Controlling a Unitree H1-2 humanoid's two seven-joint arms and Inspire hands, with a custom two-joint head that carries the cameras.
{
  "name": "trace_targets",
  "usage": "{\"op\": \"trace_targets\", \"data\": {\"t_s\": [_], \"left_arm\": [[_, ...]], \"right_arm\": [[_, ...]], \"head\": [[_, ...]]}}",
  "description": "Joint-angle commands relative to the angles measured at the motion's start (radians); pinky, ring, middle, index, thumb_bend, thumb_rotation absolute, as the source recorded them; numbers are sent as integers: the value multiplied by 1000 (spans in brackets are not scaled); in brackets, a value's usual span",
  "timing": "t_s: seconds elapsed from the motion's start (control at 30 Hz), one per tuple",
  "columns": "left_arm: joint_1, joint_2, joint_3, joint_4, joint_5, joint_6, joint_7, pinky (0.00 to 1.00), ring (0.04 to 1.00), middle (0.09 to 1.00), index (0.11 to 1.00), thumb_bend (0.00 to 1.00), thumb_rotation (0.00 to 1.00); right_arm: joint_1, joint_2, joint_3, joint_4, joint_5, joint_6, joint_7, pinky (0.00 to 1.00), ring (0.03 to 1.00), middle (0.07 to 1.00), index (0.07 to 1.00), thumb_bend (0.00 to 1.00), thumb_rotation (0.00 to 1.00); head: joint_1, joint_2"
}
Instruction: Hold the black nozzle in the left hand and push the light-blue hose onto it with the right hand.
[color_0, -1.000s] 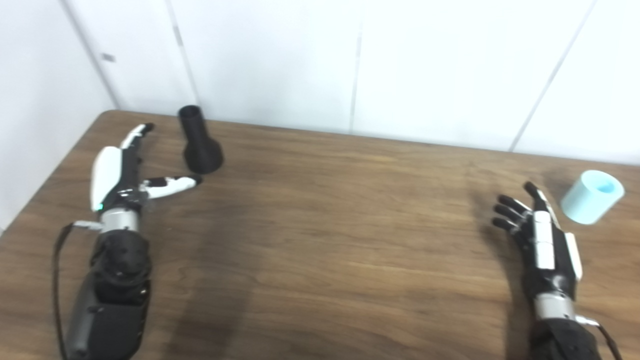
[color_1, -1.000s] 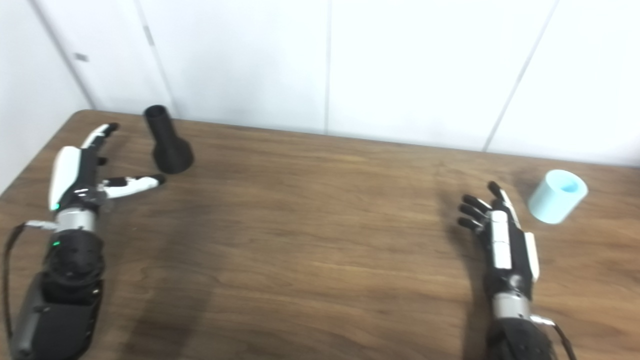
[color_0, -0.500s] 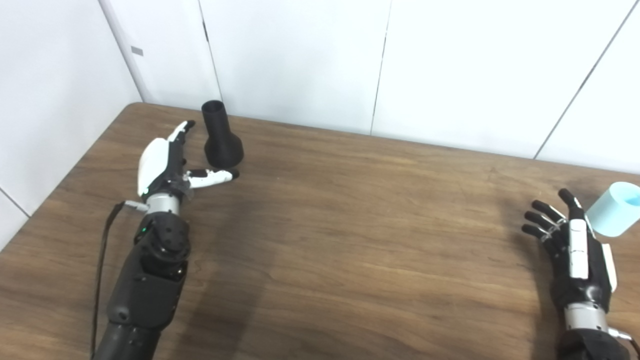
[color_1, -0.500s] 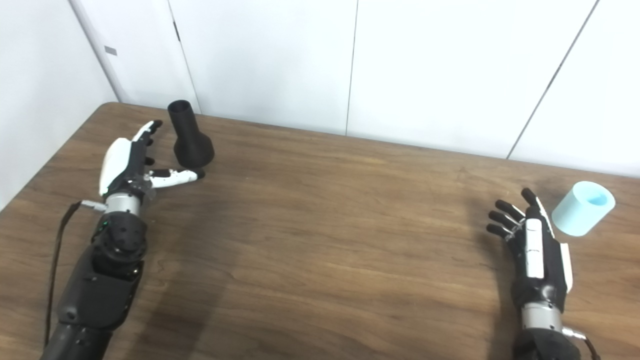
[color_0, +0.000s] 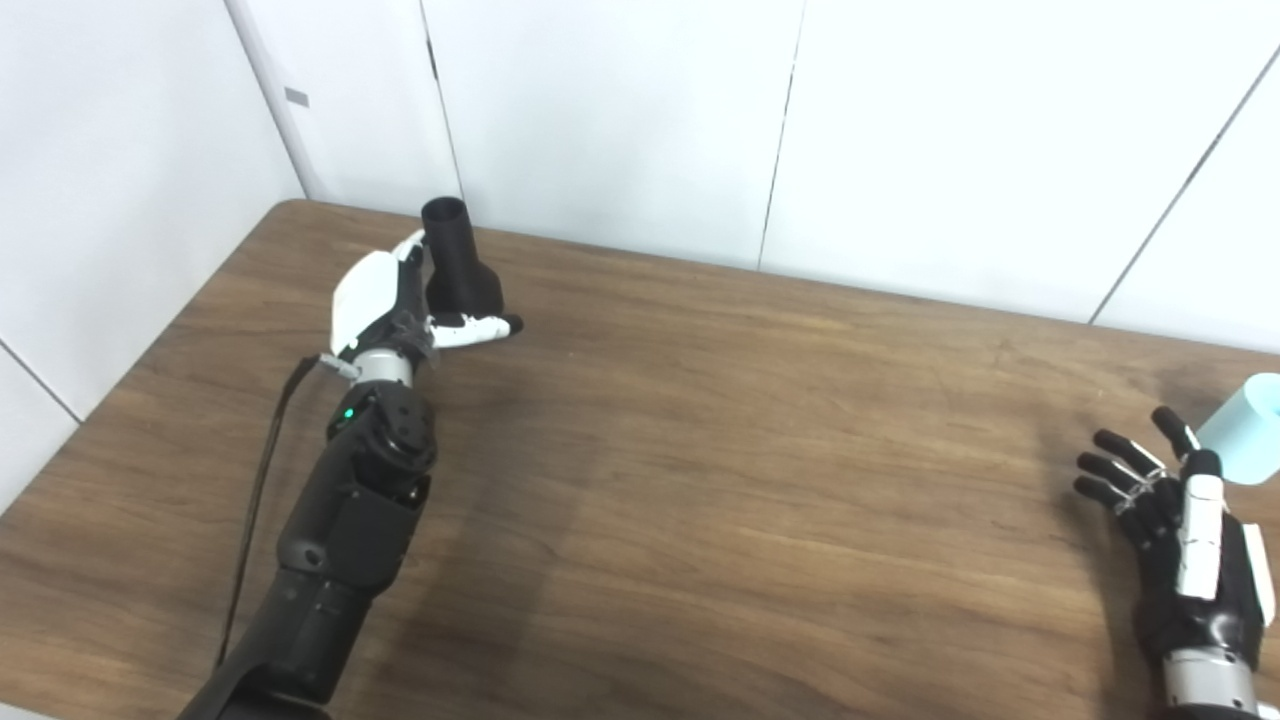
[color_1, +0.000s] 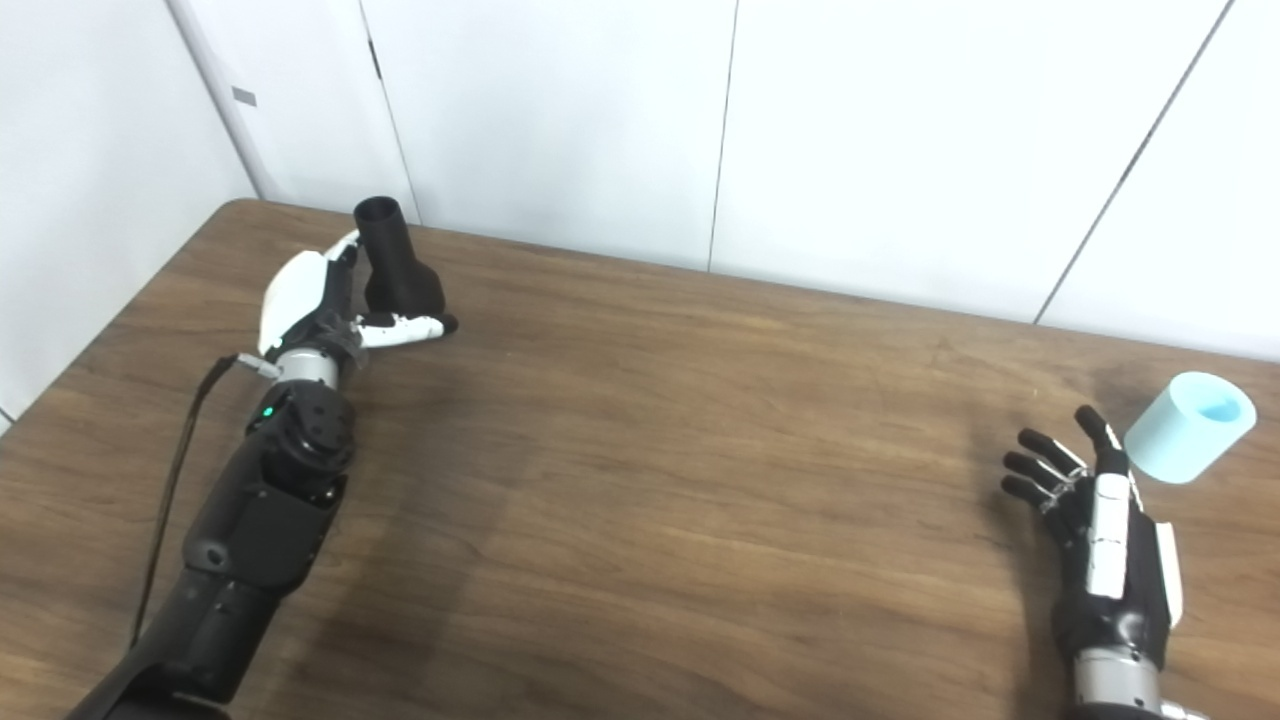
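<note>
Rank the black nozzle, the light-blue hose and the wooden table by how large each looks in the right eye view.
1. wooden table, by far.
2. black nozzle.
3. light-blue hose, though close to the nozzle, so that order is unsure.

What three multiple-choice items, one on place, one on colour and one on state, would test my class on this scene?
1. Where does the nozzle stand?
A. far left of the table
B. middle of the table
C. beside the hose

2. What colour is the hose?
A. red
B. light blue
C. yellow

3. How is the right hand?
A. shut on the hose
B. shut in a fist
C. open, holding nothing

Answers: 1 A, the nozzle stands near the far left corner by the left hand. 2 B, the hose is pale blue against the brown wood. 3 C, its fingers are spread and the hose lies just past them, ungripped.
</note>
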Motion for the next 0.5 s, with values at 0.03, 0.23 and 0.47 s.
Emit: {"op": "trace_targets", "data": {"t_s": [0.03, 0.23, 0.47], "left_arm": [[-69, 38, -1, 26, 27, -6, 40, 867, 925, 930, 911, 1000, 348], [-114, 47, -3, 106, 14, 7, 40, 897, 946, 943, 904, 1000, 350], [-151, 56, -15, 182, 12, 10, 39, 835, 925, 922, 888, 1000, 334]], "right_arm": [[25, 1, -3, -18, -10, 47, -15, 689, 695, 720, 921, 281, 978], [30, 1, -3, -29, -3, 43, -7, 694, 698, 723, 925, 257, 1000], [36, 2, 2, -54, -15, 62, -14, 682, 691, 706, 909, 275, 982]], "head": [[2, 3], [2, 7], [3, 9]]}}
